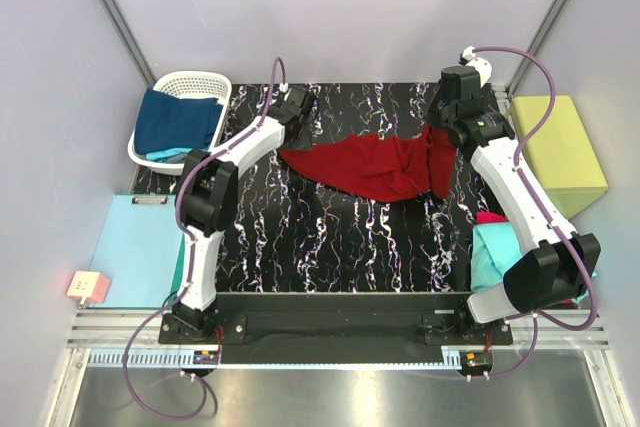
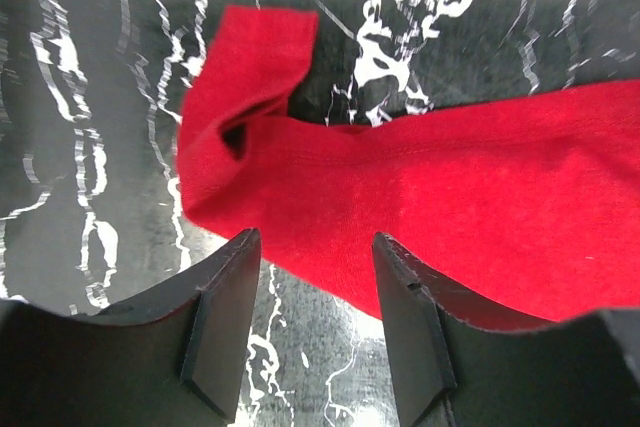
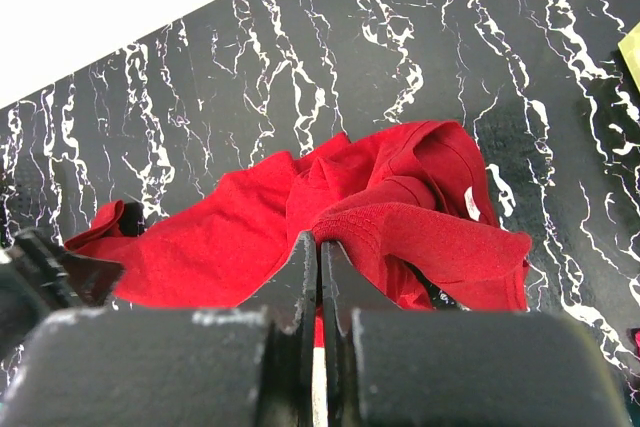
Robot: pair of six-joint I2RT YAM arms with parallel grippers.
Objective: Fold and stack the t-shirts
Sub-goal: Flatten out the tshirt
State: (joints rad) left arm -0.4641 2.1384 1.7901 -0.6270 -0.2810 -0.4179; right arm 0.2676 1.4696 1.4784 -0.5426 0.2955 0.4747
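Robot lab cell: plain white walls [image 1: 330,17] w/ metal struts [image 1: 105,2] beyond left tool [image 1: 298,107] & right tool [image 1: 440,132]; arm bases [image 1: 190,322] bolted by alu rail [image 1: 340,347] behind them.

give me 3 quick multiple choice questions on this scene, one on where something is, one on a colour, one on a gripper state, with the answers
1. Where does the white basket stand?
A. at the far left corner of the table
B. between the two arm bases
C. at the near right edge

2. What colour is the t-shirt lying mid-table?
A. navy blue
B. yellow
C. dark red

3. How is the left gripper?
A. shut on the cloth
B. open, over the t-shirt's edge
C. out of every view

Answers:
1 A: the top view shows it far back on the left.
2 C: it looks dark red in all three views.
3 B: the left wrist view shows a clear gap between its fingers, with the red cloth below.
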